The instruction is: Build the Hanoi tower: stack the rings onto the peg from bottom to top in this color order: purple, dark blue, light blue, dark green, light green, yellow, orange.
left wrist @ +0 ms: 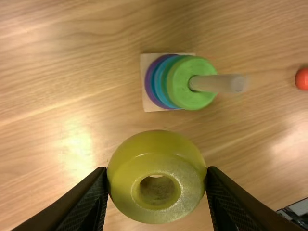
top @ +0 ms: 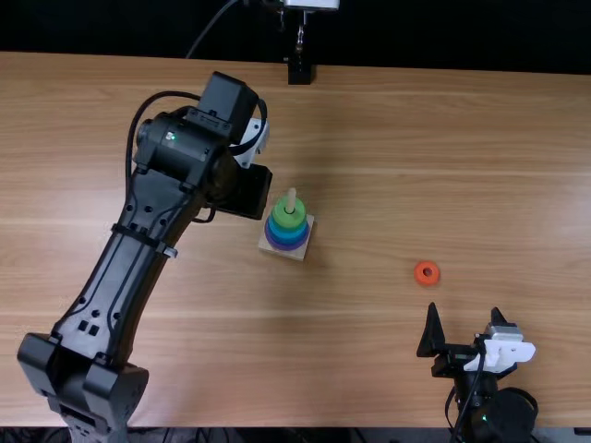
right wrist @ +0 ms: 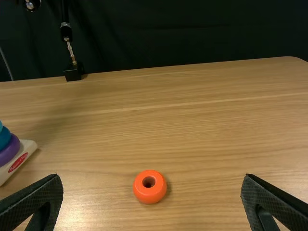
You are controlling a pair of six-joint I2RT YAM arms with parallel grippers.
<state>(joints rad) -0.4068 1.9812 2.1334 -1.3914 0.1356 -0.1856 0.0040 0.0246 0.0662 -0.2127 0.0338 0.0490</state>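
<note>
Dark cloth (top: 425,35) hangs behind the light brown wooden table (top: 388,138), with a thin black cable (top: 211,26) in front of it and a small black block (top: 299,74) at the far edge. Across the left side lies the bulky black left arm (top: 109,277), its wrist end crowding the left side of the pale square wooden base (top: 297,256). Up from this base stands the pale round wooden peg (top: 291,199), threaded with purple, dark blue, light blue, dark green and light green rings, the peg's top rising above them. Left gripper (top: 247,192) has its fingers partly open, one on each side of the shiny yellow plastic ring (left wrist: 125,178), which is gripped and held up beside the stack, apart from it. Right gripper (top: 464,314), near the table's near edge, has its fingers spread wide around nothing. Just beyond its fingertips, on the right side, the small orange ring (top: 419,279) lies flat.
</note>
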